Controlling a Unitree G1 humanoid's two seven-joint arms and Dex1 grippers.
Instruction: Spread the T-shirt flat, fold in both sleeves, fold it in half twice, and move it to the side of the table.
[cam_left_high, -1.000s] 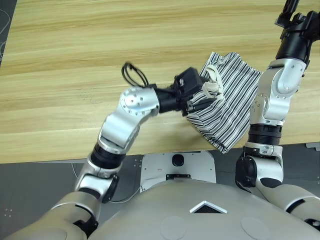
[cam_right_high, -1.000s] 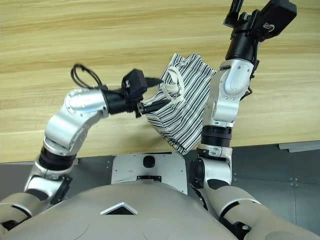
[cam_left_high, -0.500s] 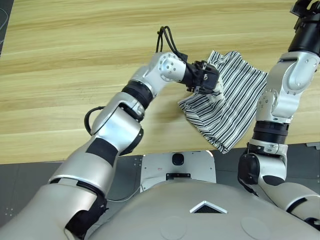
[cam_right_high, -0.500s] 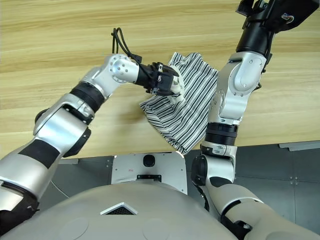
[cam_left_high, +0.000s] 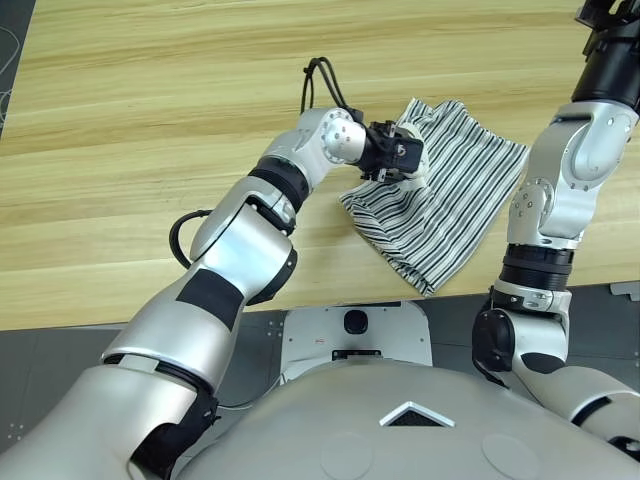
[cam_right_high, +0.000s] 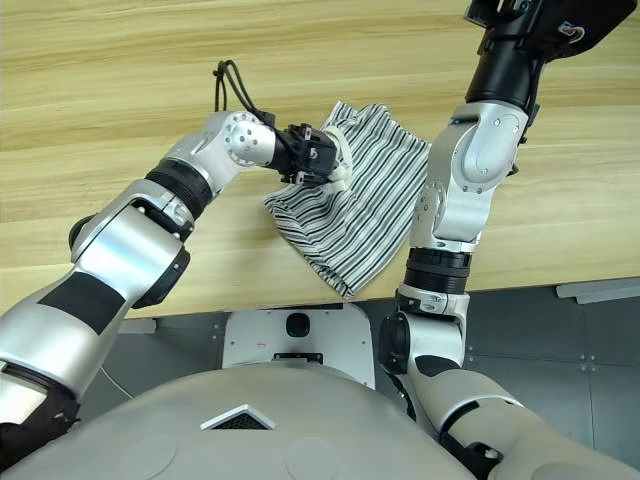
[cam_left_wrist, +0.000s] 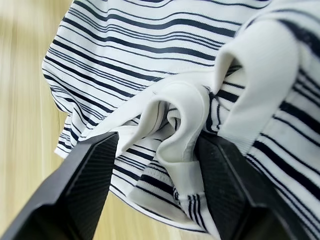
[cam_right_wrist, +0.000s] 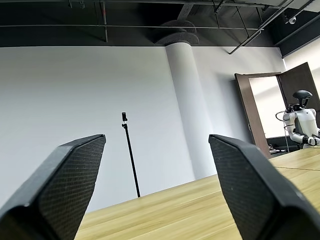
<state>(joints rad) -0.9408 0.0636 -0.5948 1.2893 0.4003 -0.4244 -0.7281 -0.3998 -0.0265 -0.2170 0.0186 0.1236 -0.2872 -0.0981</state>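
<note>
The black-and-white striped T-shirt (cam_left_high: 455, 205) lies bunched and folded on the wooden table (cam_left_high: 150, 120), right of centre, its near corner reaching the front edge. My left gripper (cam_left_high: 403, 162) sits on the shirt's left side, shut on a bunch of white-trimmed fabric; in the left wrist view the fingers (cam_left_wrist: 90, 175) of my left gripper (cam_left_wrist: 157, 150) flank that fold of the T-shirt (cam_left_wrist: 150, 40). My right arm (cam_left_high: 565, 170) stands raised at the table's right. The right gripper (cam_right_wrist: 157, 190) points out over the room, open with nothing between its fingers.
The table's front edge (cam_left_high: 120, 315) runs just below the shirt's near corner. Bare wood stretches to the left and far side. The upright right arm stands close against the shirt's right edge.
My left arm has stretched out and pulled the held fabric leftward, so the shirt lies flatter and sits a little further left. The right arm stays raised.
</note>
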